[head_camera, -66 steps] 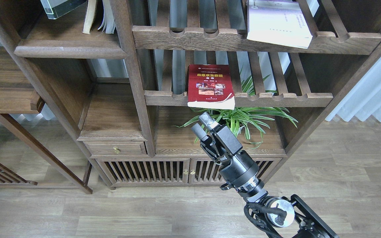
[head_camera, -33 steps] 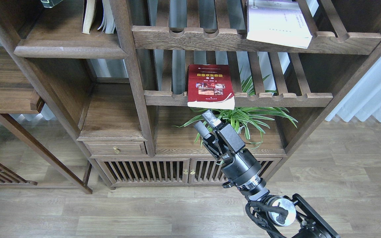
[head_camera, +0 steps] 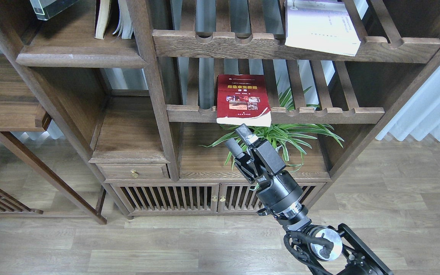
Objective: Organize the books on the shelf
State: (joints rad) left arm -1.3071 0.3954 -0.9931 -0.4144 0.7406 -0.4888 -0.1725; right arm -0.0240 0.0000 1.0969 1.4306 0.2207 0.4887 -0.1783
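The red book (head_camera: 243, 100) lay flat at the centre of the frame on a slatted rack (head_camera: 319, 113), its lower edge overhanging the front rail above a plant (head_camera: 288, 135). Just below it, the right gripper (head_camera: 240, 138) pointed up with its jaws spread and empty. The left gripper was out of view. The book looked thick and fairly heavy, stiff across the block though its cover corner curled; the overhanging edge, near the spine, seemed the best hold. A white book (head_camera: 321, 26) sat upper right.
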